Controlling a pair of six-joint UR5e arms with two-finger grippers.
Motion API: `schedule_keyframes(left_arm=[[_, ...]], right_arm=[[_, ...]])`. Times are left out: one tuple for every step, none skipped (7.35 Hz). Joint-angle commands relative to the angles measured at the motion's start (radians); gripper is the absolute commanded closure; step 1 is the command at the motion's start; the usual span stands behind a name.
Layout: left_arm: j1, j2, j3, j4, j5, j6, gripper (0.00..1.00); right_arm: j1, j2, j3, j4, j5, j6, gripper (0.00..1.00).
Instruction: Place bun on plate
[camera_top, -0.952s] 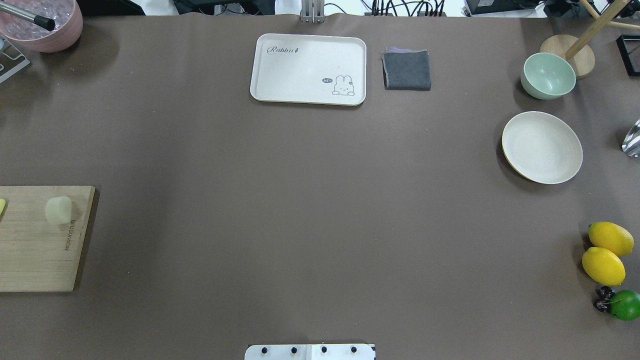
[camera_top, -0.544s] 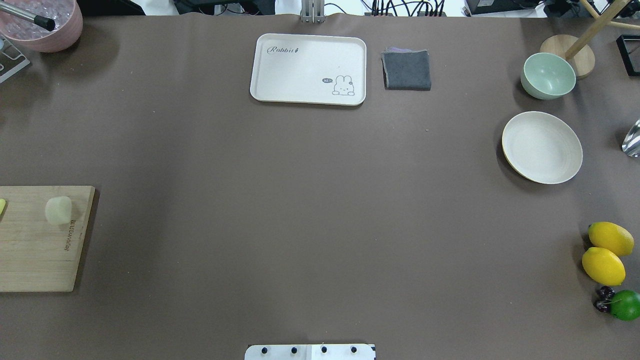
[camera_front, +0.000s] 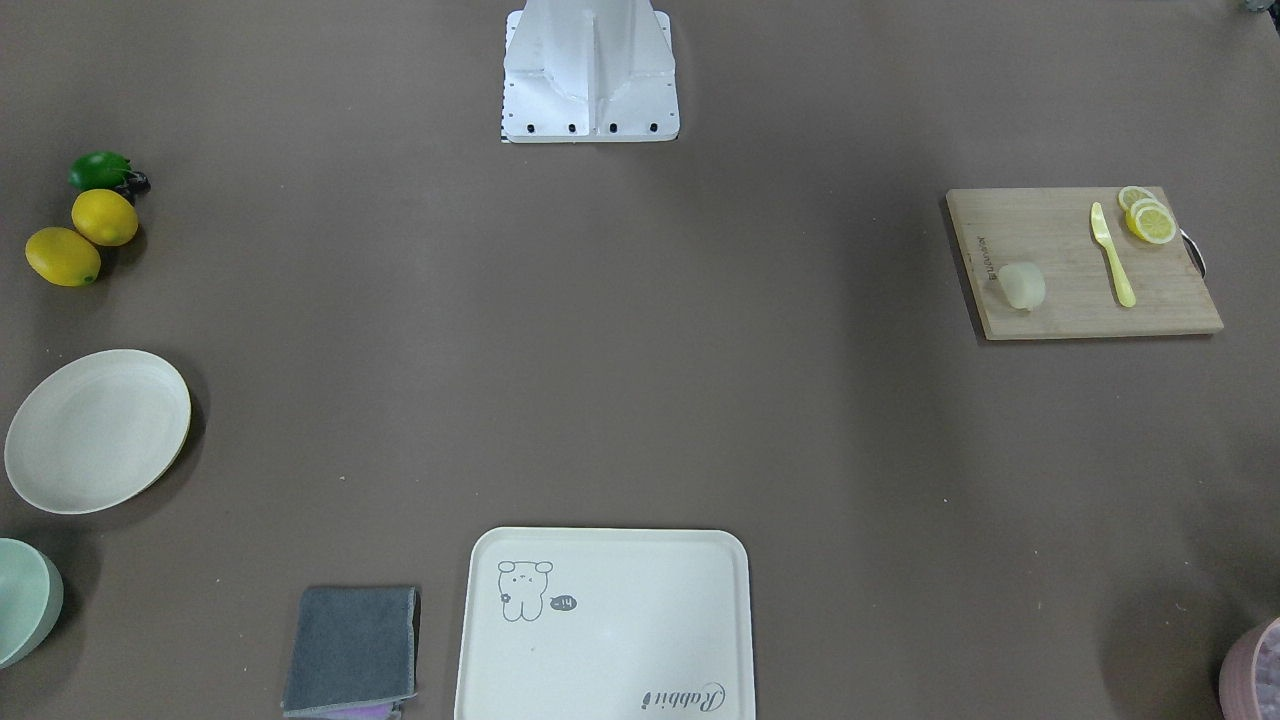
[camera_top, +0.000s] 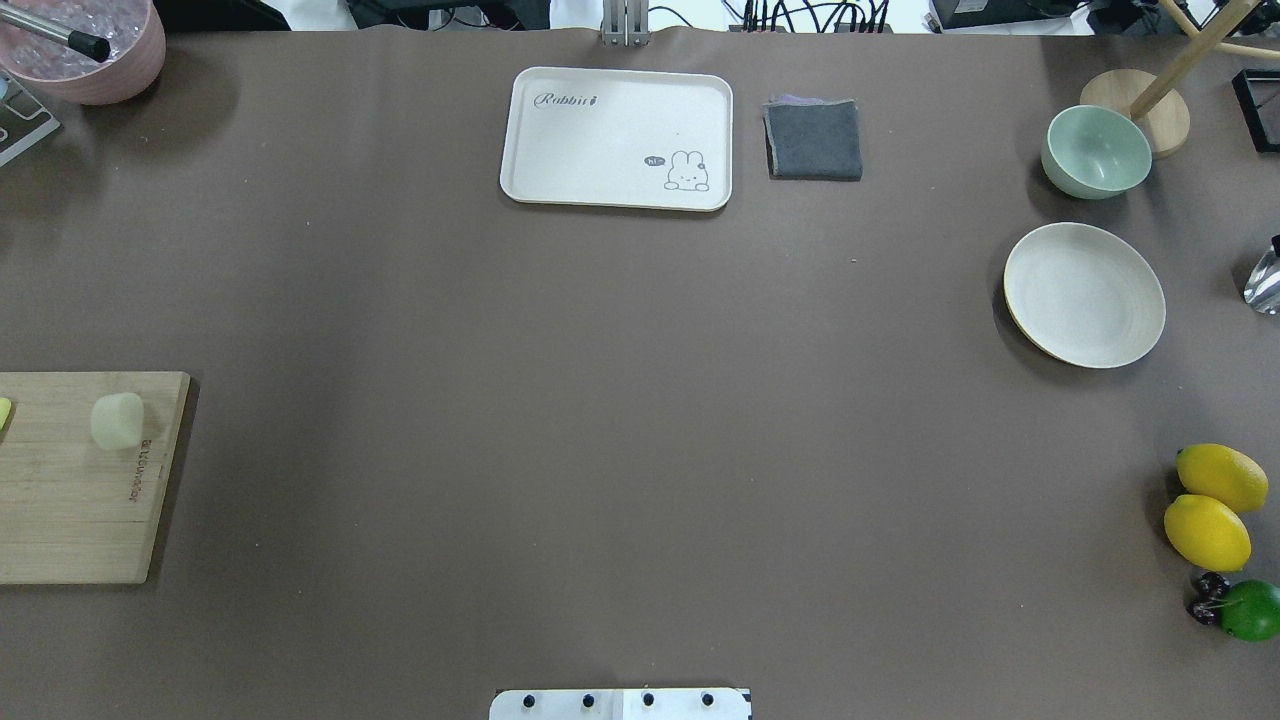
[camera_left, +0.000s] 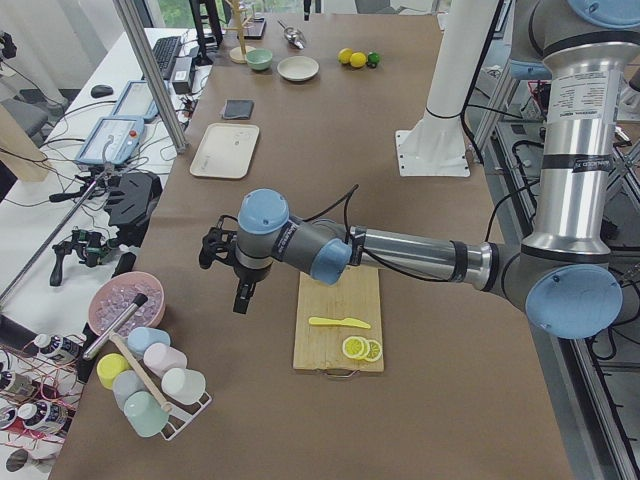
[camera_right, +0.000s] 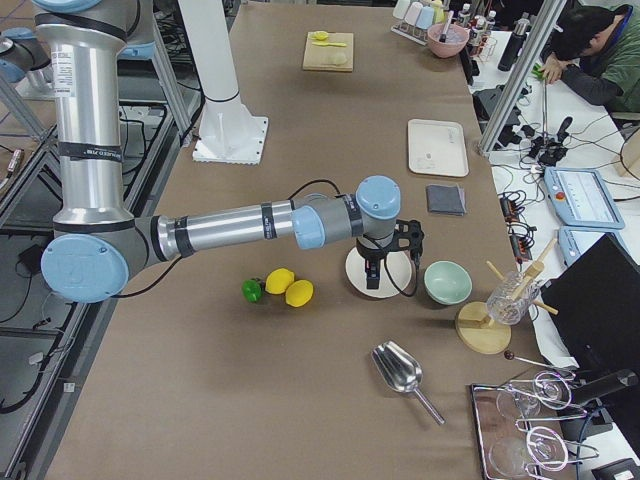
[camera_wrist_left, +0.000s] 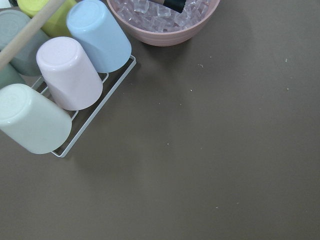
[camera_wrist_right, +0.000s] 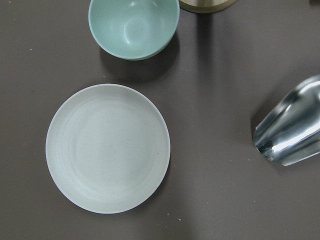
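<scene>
The left gripper (camera_left: 241, 298) and right gripper (camera_right: 372, 283) are both wide open; the bun (camera_top: 117, 419) sits on a cropped board (camera_top: 60, 500), well apart from the plate (camera_top: 1085, 295).

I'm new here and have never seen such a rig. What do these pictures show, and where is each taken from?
This is a robot with two arms at a brown table. Two pictures look down on the table, one from behind the robot, one facing it; neither shows the arms. Two side pictures do: the left arm stretches out by the wooden cutting board, the right arm hangs over the plate. The last two come from cameras on the wrists, looking down. The bun lies on the board, near a yellow knife and lemon slices, held by nothing. The plate is empty. The jaws of both hands are open.
</scene>
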Motion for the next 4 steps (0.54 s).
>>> schedule_keyframes(left_arm=[[0.056,0.000,0.001,-0.049,0.005,-0.093,0.02],[0.059,-0.001,0.002,-0.050,0.005,-0.094,0.02],[0.061,-0.003,0.004,-0.050,0.005,-0.094,0.02],[0.061,-0.003,0.005,-0.050,0.005,-0.094,0.02]], right_arm=[[-0.099,0.011,-0.185,0.319,-0.057,0.163,0.00],[-0.162,0.041,-0.255,0.428,-0.121,0.277,0.00],[-0.196,0.075,-0.312,0.448,-0.134,0.317,0.00],[-0.213,0.077,-0.323,0.448,-0.135,0.319,0.00]])
